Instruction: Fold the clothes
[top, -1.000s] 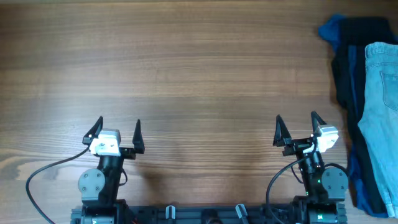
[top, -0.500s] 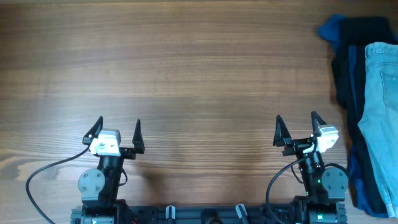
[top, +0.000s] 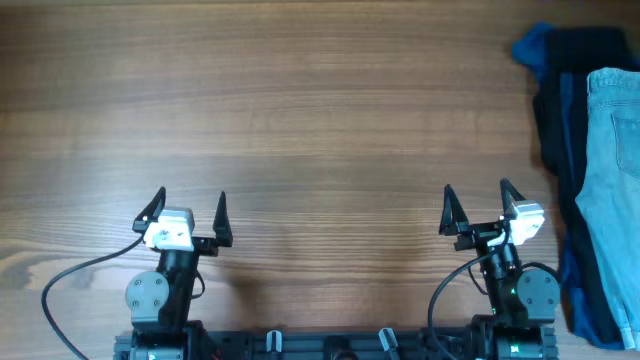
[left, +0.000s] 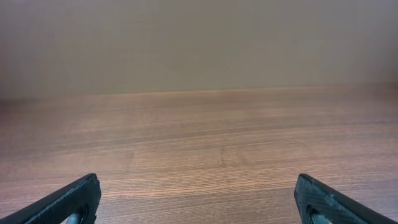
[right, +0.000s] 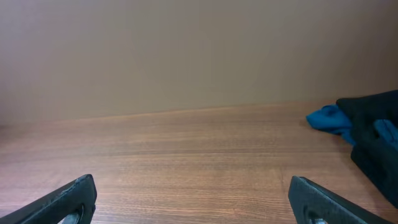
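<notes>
Overhead view: wood-grain worktop (top: 320, 110), both arms parked at the near edge.

Left end effector (top: 191, 194): jaws spread wide, nothing between them, over bare wood at the near left. A black cable (top: 70, 275) loops from its base toward the left edge.

Right end effector (top: 477, 187): jaws likewise spread wide, holding nothing, at the near right. It is near the clothes but apart from them.

Clothes: all heaped along the right edge of the worktop, running from the far right corner down to the near edge.
- Pale blue denim garment (top: 612, 170) lies on top, at the rightmost side, partly cut off by the frame. A stitched seam shows near its far end.
- Dark navy/black garment (top: 556, 110) lies under it, spreading out to the left and the far side.
- Royal blue garment (top: 528, 47) shows as a bunched corner at the far left of the heap. A blue strip also shows between the dark cloth and the denim.

Left wrist view: two dark fingers (left: 71, 200) at the lower corners, set wide apart, with only wood ahead and a plain beige wall (left: 199, 43) beyond.

Right wrist view: fingers also set wide apart. At the right edge lies the royal blue corner on the wood, with the dark garment rising just beside it.
</notes>
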